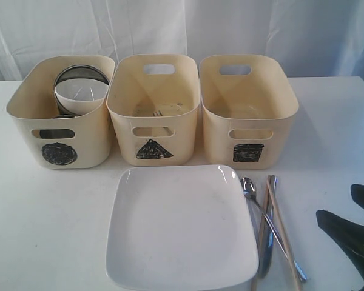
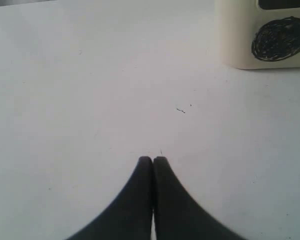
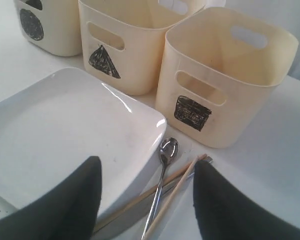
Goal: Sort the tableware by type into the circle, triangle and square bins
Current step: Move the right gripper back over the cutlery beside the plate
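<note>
A large square white plate [image 1: 179,230] lies in front of the bins. Just right of it lie a steel spoon [image 3: 168,147], a steel knife [image 1: 268,230] and wooden chopsticks [image 3: 182,182], crossed over one another. The circle bin [image 1: 24,121] holds a small white bowl [image 1: 80,94] leaning in a steel bowl [image 1: 82,74]. A fork [image 1: 158,112] lies in the triangle bin [image 1: 124,115]. The square bin [image 1: 273,121] looks empty. My right gripper [image 3: 146,162] hangs open, to the right of the cutlery by the plate's right edge, holding nothing. My left gripper [image 2: 152,159] is shut and empty over bare table, short of the circle bin [image 2: 240,35].
The three cream bins stand side by side at the back of the white table [image 1: 48,230], close together. A white curtain [image 1: 182,24] hangs behind them. The right arm [image 1: 352,236] reaches in from the table's lower right corner.
</note>
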